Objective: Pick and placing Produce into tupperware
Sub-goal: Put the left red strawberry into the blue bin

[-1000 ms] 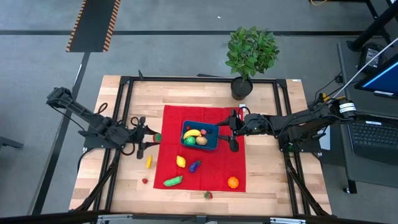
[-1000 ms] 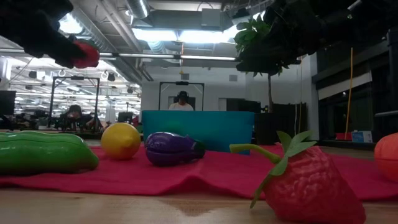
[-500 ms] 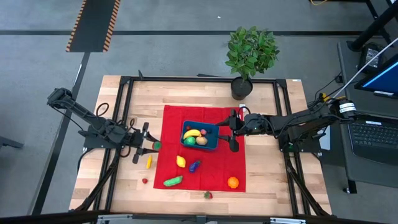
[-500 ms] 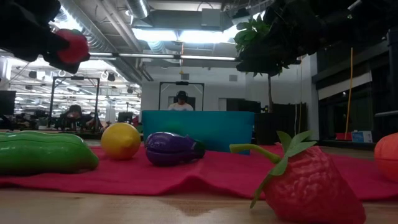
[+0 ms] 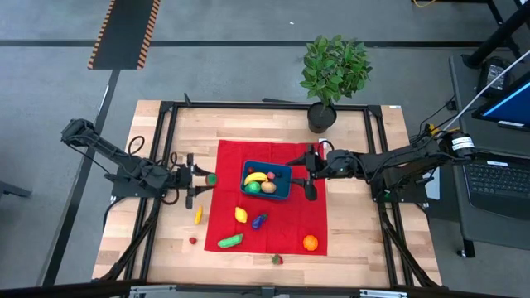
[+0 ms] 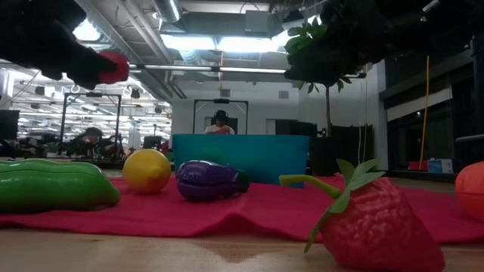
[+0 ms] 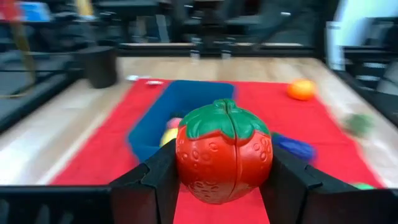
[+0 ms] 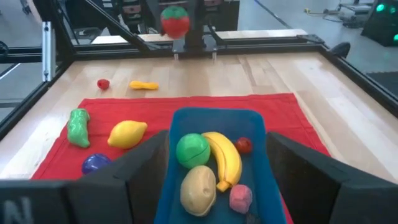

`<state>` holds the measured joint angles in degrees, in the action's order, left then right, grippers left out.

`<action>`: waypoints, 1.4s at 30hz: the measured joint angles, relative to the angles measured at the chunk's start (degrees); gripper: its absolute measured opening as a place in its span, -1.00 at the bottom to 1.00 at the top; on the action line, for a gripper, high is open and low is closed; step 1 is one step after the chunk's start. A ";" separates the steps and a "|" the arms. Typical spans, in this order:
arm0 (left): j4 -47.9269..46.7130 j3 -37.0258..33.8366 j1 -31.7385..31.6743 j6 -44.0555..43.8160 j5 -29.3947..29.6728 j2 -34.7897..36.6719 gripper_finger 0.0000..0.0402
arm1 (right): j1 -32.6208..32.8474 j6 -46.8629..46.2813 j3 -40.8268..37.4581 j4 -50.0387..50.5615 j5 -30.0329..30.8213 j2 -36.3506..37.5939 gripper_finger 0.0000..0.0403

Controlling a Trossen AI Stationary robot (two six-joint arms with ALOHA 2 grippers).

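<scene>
From the table's near edge, the produce still waiting comes first. A strawberry [image 5: 277, 259] lies on bare wood at about six o'clock from the tupperware [image 5: 284, 192]. An orange [image 5: 310, 242] sits at five o'clock on the red cloth [image 5: 294, 228]. A green cucumber [image 5: 229, 242], a purple eggplant [image 5: 259, 220] and a lemon [image 5: 240, 215] lie between six and seven. Off the cloth, at roughly eight o'clock, are a yellow piece [image 5: 198, 216], perhaps a pepper though it is too small to tell, and a tiny red one [image 5: 193, 241].

Mid-table, the container already holds a banana [image 8: 224, 158], a green ball [image 8: 193, 150], a tan potato [image 8: 198, 187] and two small reddish pieces. So about five are in and seven lie loose, plus one in transit.

At nine o'clock the left gripper [image 5: 199, 177] is clamped on a red strawberry [image 7: 224, 151] with a green cap, raised above the cloth's edge. At three o'clock the right gripper [image 5: 310, 175] straddles the container's end, fingers spread and holding nothing.

Beyond, a potted plant [image 5: 333, 73] stands on the wooden table [image 5: 389, 246]. Further off is grey floor, and an open workshop with ceiling lights.
</scene>
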<state>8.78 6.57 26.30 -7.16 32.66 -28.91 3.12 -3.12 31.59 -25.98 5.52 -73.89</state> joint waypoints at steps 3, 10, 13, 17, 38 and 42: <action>0.00 0.00 -1.32 0.22 1.10 0.00 -0.15 | -0.77 -1.04 0.00 0.04 0.03 0.00 0.33; 0.11 0.00 -4.63 -0.19 -1.27 -0.75 -0.16 | -1.07 -1.04 0.00 0.17 0.15 0.00 0.33; 2.43 0.00 -6.92 -0.65 -2.13 -2.53 -0.15 | -1.09 0.38 0.00 0.06 0.15 0.00 0.33; 7.68 0.00 -10.88 -0.63 -7.86 -6.87 -0.16 | -1.14 2.06 0.00 -1.59 0.16 0.00 0.33; 19.05 14.25 -29.17 6.28 -32.87 -36.39 -0.16 | -5.16 3.39 -15.08 -17.97 -1.08 11.88 0.33; 18.81 19.40 -31.18 6.58 -37.44 -44.85 -0.16 | -5.14 3.33 -15.87 -15.40 -2.79 15.03 0.33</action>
<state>27.59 25.96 -4.89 -0.58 -4.79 -73.75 -2.03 0.21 15.73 -41.38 2.73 -58.86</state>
